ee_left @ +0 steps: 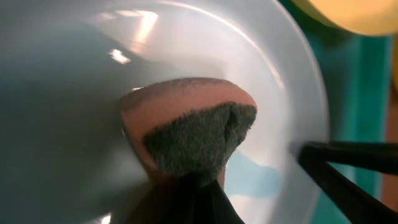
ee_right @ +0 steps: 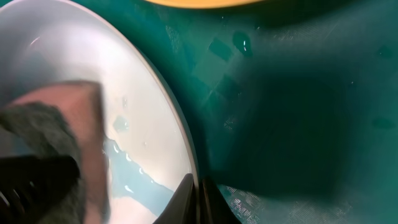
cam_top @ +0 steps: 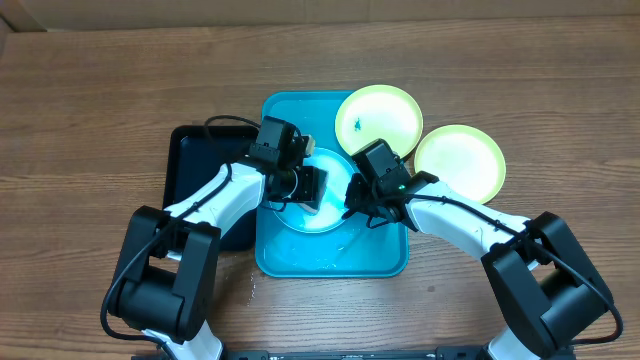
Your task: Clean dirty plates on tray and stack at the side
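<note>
We judge the task early. Our left end effector [cam_top: 310,188] clamps a pink sponge with a grey scouring face [ee_left: 193,134] against the light-blue-rimmed round plastic plate [cam_top: 325,216] in the large turquoise plastic tray [cam_top: 385,255]. Our right end effector [ee_right: 199,198] pinches that plate's rim. One smudged yellow-green-rimmed plate [cam_top: 378,122] overlaps the tray's corner, a second yellow-green-rimmed plate [cam_top: 460,160] lies beside it on the wooden surface [cam_top: 100,80], and nothing is stacked.
</note>
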`<act>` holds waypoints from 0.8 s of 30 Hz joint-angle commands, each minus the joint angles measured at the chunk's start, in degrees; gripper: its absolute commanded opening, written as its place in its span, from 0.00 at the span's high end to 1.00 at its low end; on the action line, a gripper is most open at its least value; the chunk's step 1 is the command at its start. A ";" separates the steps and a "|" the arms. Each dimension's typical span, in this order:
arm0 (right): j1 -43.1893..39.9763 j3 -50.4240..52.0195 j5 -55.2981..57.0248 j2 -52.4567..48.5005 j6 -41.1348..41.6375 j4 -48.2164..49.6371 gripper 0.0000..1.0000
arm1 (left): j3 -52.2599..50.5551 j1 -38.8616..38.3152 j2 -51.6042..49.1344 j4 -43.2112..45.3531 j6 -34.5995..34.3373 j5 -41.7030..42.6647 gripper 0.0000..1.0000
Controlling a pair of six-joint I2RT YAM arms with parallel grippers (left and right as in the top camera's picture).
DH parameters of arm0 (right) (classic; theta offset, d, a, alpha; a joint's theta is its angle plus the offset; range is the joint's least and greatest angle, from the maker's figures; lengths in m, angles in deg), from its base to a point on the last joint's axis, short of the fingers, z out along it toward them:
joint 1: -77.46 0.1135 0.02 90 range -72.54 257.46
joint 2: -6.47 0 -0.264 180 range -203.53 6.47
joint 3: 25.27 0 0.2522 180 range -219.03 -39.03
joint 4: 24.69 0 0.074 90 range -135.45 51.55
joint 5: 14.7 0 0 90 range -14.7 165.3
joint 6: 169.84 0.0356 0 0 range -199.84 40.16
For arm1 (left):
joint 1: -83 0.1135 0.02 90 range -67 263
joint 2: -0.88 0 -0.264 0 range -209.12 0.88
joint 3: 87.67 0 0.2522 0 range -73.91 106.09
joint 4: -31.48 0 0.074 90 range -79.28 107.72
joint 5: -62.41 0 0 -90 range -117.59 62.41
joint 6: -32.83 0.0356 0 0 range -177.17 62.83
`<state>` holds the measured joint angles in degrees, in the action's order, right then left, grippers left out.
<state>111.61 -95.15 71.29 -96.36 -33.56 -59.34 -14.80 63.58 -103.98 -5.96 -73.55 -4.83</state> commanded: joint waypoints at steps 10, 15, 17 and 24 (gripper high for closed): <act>0.02 -0.09 -0.11 -0.11 -0.33 0.24 0.96 | 10.38 -0.70 8.13 -7.30 -0.59 -0.66 0.96; 0.02 -0.09 -0.15 -0.11 -0.31 0.26 0.96 | 10.75 -0.76 8.04 -10.49 -0.55 -11.78 0.96; 0.02 -0.09 -0.13 -0.11 -0.31 0.26 0.96 | 10.73 -0.79 7.02 -11.93 -0.52 -16.44 0.96; 0.02 -0.09 -0.15 -0.11 -0.31 0.26 0.96 | 10.73 -0.85 -0.39 -12.09 -0.37 -18.91 0.96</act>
<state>111.61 -95.15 71.22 -96.36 -33.58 -59.29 -4.28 63.47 -100.40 -18.25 -73.60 -20.45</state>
